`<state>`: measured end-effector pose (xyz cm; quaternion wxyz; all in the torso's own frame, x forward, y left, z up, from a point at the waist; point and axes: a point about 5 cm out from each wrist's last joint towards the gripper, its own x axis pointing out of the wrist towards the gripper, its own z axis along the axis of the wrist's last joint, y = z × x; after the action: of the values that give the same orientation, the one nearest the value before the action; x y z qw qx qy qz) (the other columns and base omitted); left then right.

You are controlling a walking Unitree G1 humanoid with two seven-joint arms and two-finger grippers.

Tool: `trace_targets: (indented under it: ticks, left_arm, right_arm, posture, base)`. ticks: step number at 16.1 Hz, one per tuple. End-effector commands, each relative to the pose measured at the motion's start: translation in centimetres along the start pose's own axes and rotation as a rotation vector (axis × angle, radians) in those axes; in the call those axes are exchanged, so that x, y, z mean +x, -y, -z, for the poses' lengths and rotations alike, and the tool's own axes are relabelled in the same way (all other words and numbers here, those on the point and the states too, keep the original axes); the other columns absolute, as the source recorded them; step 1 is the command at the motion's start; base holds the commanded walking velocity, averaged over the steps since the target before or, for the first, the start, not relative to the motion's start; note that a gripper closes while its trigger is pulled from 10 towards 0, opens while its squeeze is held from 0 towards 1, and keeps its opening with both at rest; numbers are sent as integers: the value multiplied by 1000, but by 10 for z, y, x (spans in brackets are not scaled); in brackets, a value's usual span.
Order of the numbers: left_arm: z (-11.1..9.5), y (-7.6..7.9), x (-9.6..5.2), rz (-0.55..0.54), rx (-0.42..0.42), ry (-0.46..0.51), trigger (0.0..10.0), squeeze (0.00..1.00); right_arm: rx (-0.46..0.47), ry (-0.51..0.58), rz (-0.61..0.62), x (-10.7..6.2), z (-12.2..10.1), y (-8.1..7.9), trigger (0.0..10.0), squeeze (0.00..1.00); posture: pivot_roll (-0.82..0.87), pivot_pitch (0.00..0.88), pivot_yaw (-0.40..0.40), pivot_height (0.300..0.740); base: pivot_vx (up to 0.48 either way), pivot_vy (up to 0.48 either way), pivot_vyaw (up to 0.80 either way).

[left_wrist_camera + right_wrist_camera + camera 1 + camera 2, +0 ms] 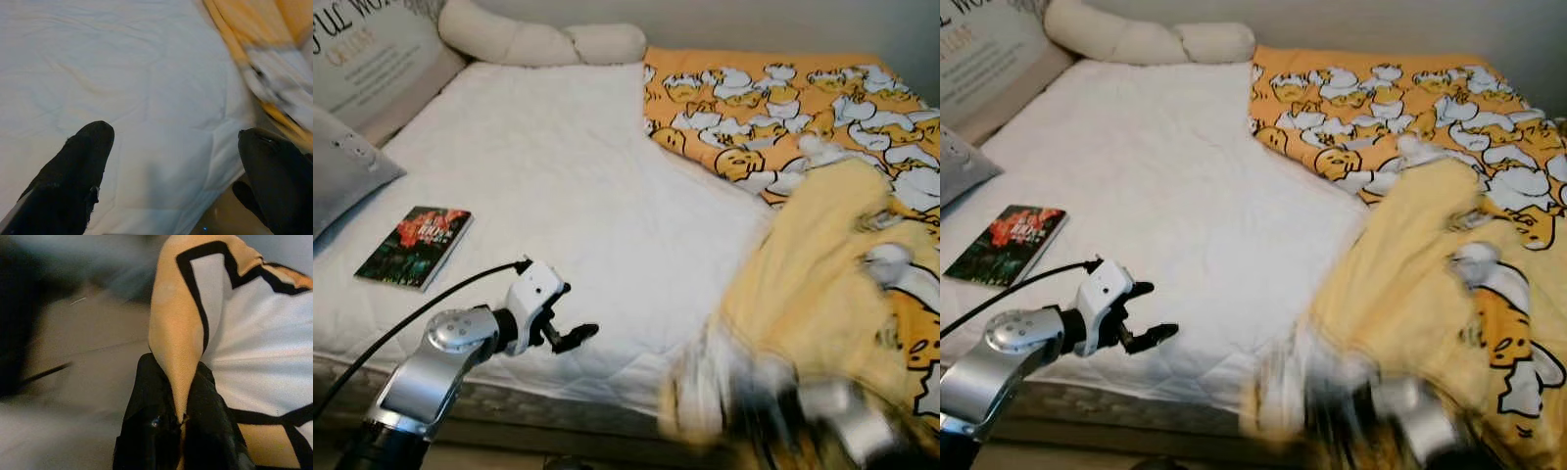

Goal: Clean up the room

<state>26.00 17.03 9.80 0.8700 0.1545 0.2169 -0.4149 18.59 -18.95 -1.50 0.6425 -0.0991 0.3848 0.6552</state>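
Observation:
An orange blanket (803,264) printed with white ducks covers the right side of a bed with a white mattress (558,176). Its near part is lifted and folded back, showing a printed pale yellow underside. My right gripper (178,418) is shut on a fold of this blanket (176,333); in the eye views the gripper is a blur at the bed's near right corner (803,411). My left gripper (573,313) hovers open and holding nothing just above the mattress's near edge (146,88). A dark book (414,246) with a red cover picture lies on the mattress's left side.
A long cream pillow (538,39) lies along the head of the bed. A printed cushion (372,59) and a grey pillow (342,166) lean at the far left. The bed's front edge runs below my left arm.

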Motion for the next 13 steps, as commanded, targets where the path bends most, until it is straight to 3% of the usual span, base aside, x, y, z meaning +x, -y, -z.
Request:
trace_targets:
  ticks: [1,2,3,4,5,6,9,13]
  left_arm:
    - [-5,3,-1,26,10,16,10000,0]
    - [-4,6,-2,51,9,11,10000,0]
    - [-3,6,-2,59,10,3,10000,0]
    - [-3,6,-2,59,10,3,10000,0]
    - [-2,6,-2,59,11,1,10000,0]
    - [-2,5,-1,61,15,-2,10000,0]
    - [-5,2,0,63,19,0,10000,0]
    - [-4,1,-1,63,18,-2,10000,0]
  right_arm:
    - [-75,-16,-48,-1,-11,1,0,0]
    - [-70,-32,-79,2,-4,-4,0,0]
    - [-90,-20,-19,10,0,-3,1843,0]
    - [-90,-20,-19,10,0,-3,1843,0]
    - [-104,-19,22,13,1,-1,6353,0]
    - [-54,13,79,14,6,-2,10000,1000]
    - [-17,15,155,0,27,-11,10000,1000]
    - [-49,-22,121,2,31,-11,10000,1000]
  posture:
    - [54,0,42,740]
    - [53,0,46,740]
    - [43,0,62,740]
    - [43,0,62,740]
    - [43,0,62,740]
    - [37,0,70,740]
    - [37,0,71,740]
    - [37,0,71,740]
  base:
    - [0,0,0]
    - [0,0,0]
    - [0,0,0]
    - [0,0,0]
    - [0,0,0]
    - [0,0,0]
    - [0,0,0]
    - [0,0,0]
